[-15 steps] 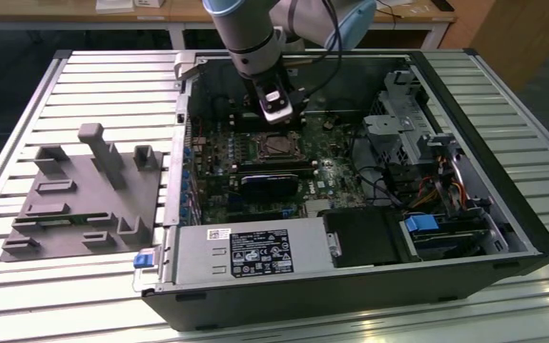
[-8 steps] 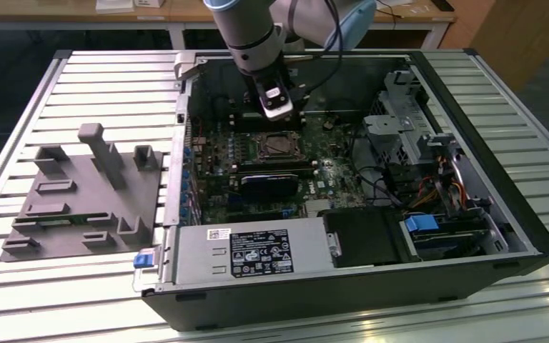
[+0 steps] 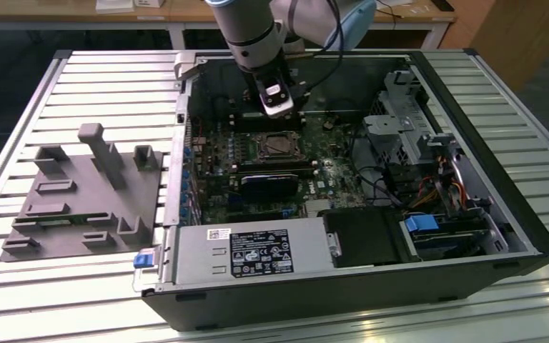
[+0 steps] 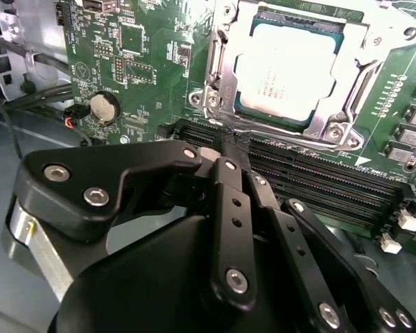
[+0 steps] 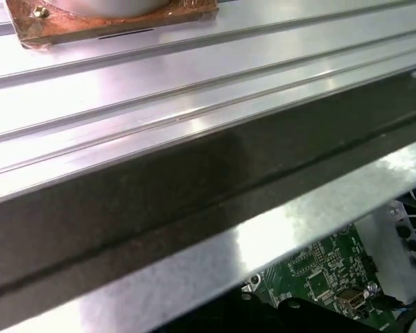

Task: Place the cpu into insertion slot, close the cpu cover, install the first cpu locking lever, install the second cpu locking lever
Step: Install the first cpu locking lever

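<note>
Arm (image 3: 251,32) reaching into an open computer case (image 3: 351,300) on a slatted metal surface (image 3: 94,78).

The end effector (image 3: 277,107) hangs inside the case, just above the green board (image 3: 219,168) and near the square socket (image 3: 277,146), which sits framed by its silver cover (image 3: 256,147). A dark block (image 3: 266,185) lies just below the socket. A silver power supply (image 3: 246,250) runs along the case's near edge, with drive bays (image 3: 417,136) and cables toward the exterior view's right. A grey fixture (image 3: 83,196) with upright posts rests on the surface at the exterior view's left, right beside the case.
</note>
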{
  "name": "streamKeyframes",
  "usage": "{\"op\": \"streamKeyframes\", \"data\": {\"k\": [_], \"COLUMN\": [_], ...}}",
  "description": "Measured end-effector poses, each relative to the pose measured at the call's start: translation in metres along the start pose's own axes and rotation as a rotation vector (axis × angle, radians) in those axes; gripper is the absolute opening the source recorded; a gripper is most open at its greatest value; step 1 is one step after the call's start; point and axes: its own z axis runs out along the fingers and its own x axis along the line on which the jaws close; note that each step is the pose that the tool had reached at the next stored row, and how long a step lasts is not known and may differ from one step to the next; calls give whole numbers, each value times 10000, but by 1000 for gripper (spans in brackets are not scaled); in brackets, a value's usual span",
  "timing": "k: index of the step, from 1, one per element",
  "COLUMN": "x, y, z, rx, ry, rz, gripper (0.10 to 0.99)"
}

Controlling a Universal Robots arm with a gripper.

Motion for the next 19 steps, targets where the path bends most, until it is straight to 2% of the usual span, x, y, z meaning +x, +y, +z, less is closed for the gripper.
{"op": "streamKeyframes", "data": {"k": [1,2,9,10,12,15,19], "x": [0,-2,-38,-39,-39,-40,-49], "y": [0,1,14,14,14,15,22], "z": [0,0,23,23,23,22,-12], "rx": [1,36,525,551,553,566,683], "ry": [4,80,1217,1275,1278,1276,1229], "rz": [-1,6,125,131,132,127,93], "gripper": [102,102,102,102,102,102,102]}}
